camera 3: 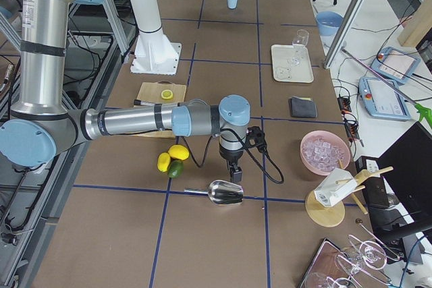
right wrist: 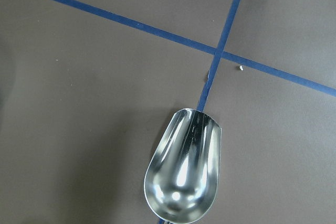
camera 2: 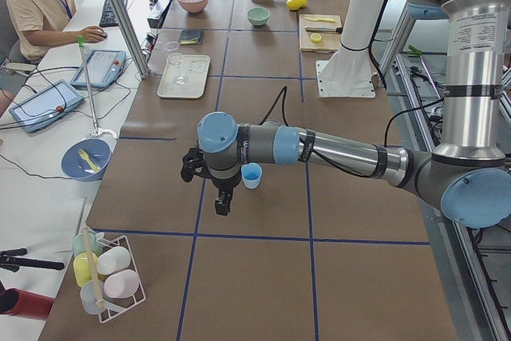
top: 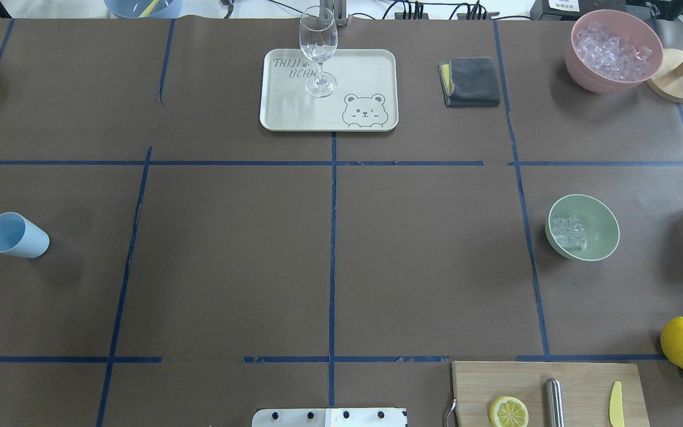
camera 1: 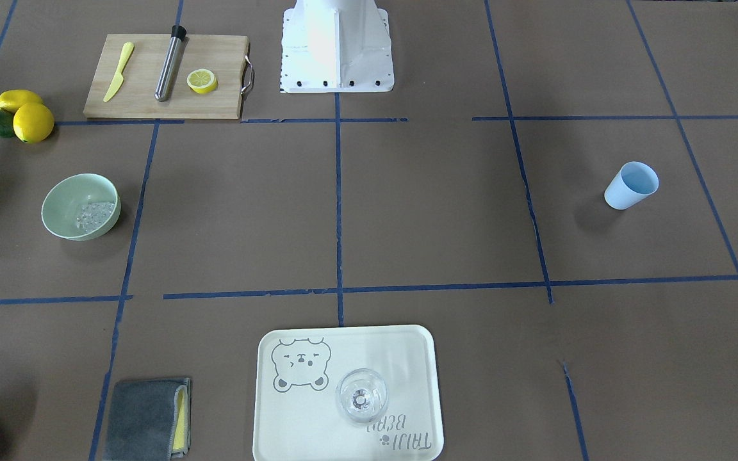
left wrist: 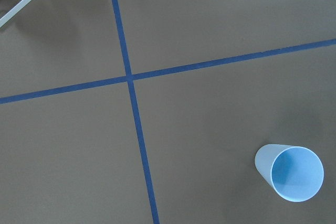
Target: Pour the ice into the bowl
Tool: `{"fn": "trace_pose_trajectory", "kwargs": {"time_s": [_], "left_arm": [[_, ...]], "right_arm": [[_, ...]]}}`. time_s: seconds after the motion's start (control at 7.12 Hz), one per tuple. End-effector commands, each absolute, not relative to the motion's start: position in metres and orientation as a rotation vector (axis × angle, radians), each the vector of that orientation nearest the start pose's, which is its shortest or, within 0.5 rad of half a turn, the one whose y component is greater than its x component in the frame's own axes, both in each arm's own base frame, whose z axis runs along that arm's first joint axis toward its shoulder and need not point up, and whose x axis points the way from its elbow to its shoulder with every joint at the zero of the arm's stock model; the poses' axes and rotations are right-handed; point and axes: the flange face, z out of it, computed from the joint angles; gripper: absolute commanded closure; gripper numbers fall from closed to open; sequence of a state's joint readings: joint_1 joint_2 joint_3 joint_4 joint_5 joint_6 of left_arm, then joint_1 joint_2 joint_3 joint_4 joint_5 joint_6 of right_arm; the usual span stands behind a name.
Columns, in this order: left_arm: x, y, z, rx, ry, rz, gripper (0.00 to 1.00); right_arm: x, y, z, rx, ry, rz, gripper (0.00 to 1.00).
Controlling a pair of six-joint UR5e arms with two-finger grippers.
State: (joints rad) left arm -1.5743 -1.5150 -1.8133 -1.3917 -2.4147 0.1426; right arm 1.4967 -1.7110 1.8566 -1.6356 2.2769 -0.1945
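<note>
overhead exterior shows the ice [top: 568,231] heaped in the mint-green bowl [top: 605,237] near the worktop's right edge, so pouring looks done; the empty metal scoop [right wrist: 184,182] lies below the right gripper [camera 3: 231,172], both it and the left gripper [camera 2: 222,201] are wide open, and only withdrawal seems left.

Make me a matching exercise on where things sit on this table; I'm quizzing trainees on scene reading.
Things:
1. ice
2. wine glass
3. lemon slice
4. metal scoop

Places:
A. standing on the cream tray
B. on the wooden cutting board
C. inside the mint-green bowl
D. lying empty on the brown table

Pairs: 1-C, 2-A, 3-B, 4-D
</note>
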Motion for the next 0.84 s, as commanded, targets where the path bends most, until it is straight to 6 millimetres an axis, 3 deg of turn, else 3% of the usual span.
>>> {"fn": "trace_pose_trajectory", "kwargs": {"time_s": [0.0, 0.14, 0.28, 0.7], "left_arm": [[-0.061, -0.455, 0.604, 0.028, 0.844, 0.116, 0.00], [-0.062, -0.453, 0.609, 0.020, 0.845, 0.108, 0.00], [-0.064, -0.433, 0.629, -0.017, 0.853, 0.087, 0.00], [-0.079, -0.417, 0.640, 0.004, 0.862, 0.097, 0.00]], "right_arm": [[0.036, -0.438, 0.590, 0.125, -0.712, -0.286, 0.00], [0.035, -0.438, 0.590, 0.124, -0.725, -0.286, 0.00], [0.035, -0.437, 0.592, 0.120, -0.725, -0.284, 0.00], [0.034, -0.436, 0.595, 0.115, -0.725, -0.284, 0.00]]}}
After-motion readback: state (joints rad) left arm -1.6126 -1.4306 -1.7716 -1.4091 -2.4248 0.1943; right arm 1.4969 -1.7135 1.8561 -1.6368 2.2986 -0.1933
